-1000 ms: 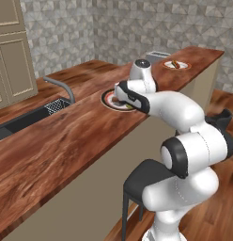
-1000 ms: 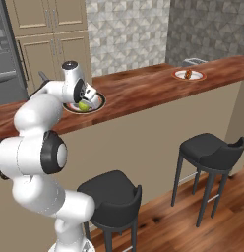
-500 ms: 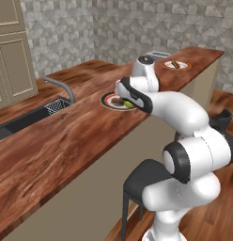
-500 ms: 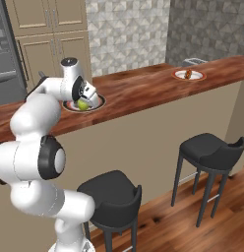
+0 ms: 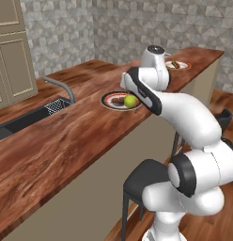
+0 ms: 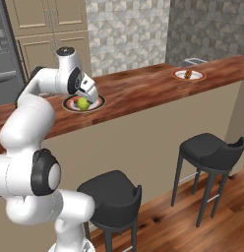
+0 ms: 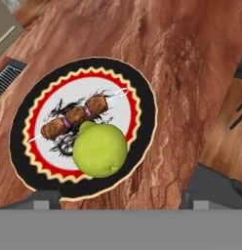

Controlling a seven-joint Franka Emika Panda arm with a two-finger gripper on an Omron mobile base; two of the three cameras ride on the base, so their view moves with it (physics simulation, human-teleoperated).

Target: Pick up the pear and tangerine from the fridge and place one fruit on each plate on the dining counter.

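Observation:
The yellow-green pear (image 7: 100, 149) rests on the near plate (image 7: 142, 88), beside a small meat skewer (image 7: 74, 117). My gripper (image 7: 120, 197) hangs just above it, open, its fingertips (image 7: 42, 197) wide apart and touching nothing. From the base views the pear (image 5: 130, 101) (image 6: 83, 103) lies on that plate (image 5: 109, 100) (image 6: 100, 102) on the dining counter (image 5: 66, 141), under the gripper (image 5: 135, 93) (image 6: 88, 93). A second plate (image 5: 177, 65) (image 6: 189, 75) stands at the counter's far end with a brown item on it. The fridge (image 6: 3, 49) is at the left. The tangerine is out of view.
A sink (image 5: 24, 117) with a faucet (image 5: 59, 84) sits beyond the counter on the left. Two dark bar stools (image 6: 212, 147) (image 6: 111, 194) stand in front of the counter's beige base. A toaster (image 6: 193, 61) is behind the far plate.
The jaws have opened and let go of the pear, which now lies on the near plate. The hand has lifted slightly above it.

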